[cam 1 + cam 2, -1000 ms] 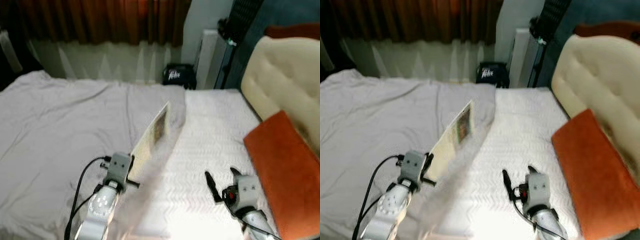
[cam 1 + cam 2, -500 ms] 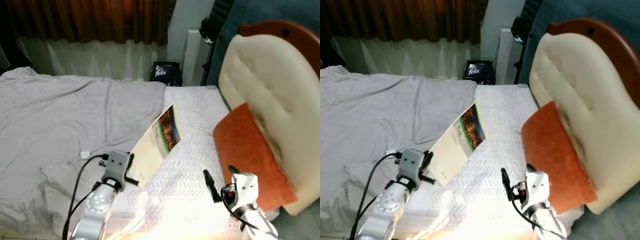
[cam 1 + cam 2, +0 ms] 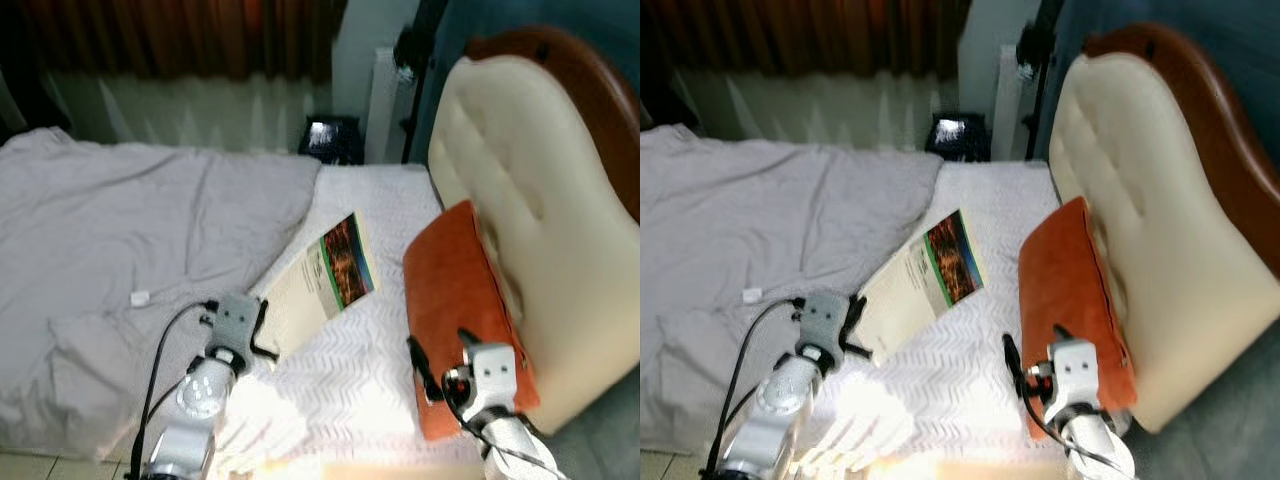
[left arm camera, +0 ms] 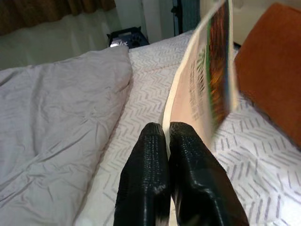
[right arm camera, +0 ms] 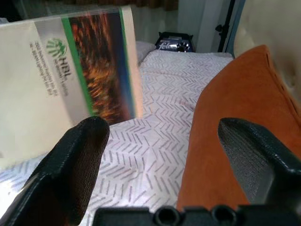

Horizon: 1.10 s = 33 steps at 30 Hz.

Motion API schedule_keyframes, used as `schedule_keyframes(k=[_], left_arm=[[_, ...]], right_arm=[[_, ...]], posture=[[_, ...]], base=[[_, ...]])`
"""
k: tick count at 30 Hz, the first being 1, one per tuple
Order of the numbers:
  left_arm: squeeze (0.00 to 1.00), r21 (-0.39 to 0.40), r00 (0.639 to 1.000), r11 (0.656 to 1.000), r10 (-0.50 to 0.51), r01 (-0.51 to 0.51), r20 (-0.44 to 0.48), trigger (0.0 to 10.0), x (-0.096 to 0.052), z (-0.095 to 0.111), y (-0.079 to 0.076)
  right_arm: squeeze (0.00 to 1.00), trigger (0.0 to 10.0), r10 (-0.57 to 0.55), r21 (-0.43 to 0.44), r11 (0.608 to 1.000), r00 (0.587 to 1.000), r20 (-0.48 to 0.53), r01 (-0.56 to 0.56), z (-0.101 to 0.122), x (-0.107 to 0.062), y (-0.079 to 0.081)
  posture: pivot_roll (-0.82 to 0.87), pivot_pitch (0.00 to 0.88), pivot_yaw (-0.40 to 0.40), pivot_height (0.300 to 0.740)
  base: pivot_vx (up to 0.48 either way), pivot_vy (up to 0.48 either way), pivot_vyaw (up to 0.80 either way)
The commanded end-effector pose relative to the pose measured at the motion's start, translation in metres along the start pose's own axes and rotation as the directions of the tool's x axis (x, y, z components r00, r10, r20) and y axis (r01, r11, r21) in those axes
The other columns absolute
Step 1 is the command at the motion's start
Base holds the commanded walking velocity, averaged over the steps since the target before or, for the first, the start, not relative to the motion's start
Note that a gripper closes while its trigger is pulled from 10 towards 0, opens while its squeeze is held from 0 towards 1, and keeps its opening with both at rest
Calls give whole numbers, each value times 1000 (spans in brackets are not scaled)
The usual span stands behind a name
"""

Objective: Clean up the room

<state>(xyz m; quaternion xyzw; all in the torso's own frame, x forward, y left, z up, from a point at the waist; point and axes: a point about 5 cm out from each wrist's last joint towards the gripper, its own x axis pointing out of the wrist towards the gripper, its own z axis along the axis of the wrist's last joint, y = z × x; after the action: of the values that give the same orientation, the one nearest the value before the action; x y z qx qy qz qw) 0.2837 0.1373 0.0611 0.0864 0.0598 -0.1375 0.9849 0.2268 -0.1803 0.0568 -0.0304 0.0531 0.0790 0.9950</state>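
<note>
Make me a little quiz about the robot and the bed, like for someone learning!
1. True or false: the left gripper is shut on the booklet.
2. Which thing leans against the cream headboard? A) a blue bucket B) the orange cushion C) a green lamp
3. Fill in: the right gripper has its fingers ____, with nothing between them.

Key: 1 true; 2 B; 3 open. The booklet's edge is pinched between the left fingers and it sticks up over the white patterned sheet; the grey duvet lies on the robot's left.
</note>
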Motion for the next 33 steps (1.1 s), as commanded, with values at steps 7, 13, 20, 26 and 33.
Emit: schedule_keyframes(k=[7,13,20,26,33], left_arm=[[0,-20,994,999,-46,48,98,10000,8,16,-2],[0,-27,976,986,-161,167,146,10000,22,31,-29],[0,-82,911,935,-314,346,268,10000,76,100,-88],[0,-168,921,941,-230,292,314,10000,94,134,-85],[0,-524,949,814,-99,251,301,10000,111,165,-88]], right_arm=[[0,10000,4,-14,1000,1000,-4,-4,-2,-1,0],[0,10000,7,-11,1000,1000,-10,-7,-2,-3,1],[0,10000,29,-11,1000,999,-40,-29,-6,-14,9],[0,10000,9,-27,1000,997,-72,-11,-7,-35,5],[0,10000,-31,-59,998,985,-170,21,-1,-93,-1]], posture=[[-33,0,-14,740],[-34,0,-18,740],[-112,0,-12,740],[-200,0,-6,740],[-346,140,-50,740]], base=[[456,0,0],[480,0,0],[69,0,0],[0,0,0],[0,0,0]])
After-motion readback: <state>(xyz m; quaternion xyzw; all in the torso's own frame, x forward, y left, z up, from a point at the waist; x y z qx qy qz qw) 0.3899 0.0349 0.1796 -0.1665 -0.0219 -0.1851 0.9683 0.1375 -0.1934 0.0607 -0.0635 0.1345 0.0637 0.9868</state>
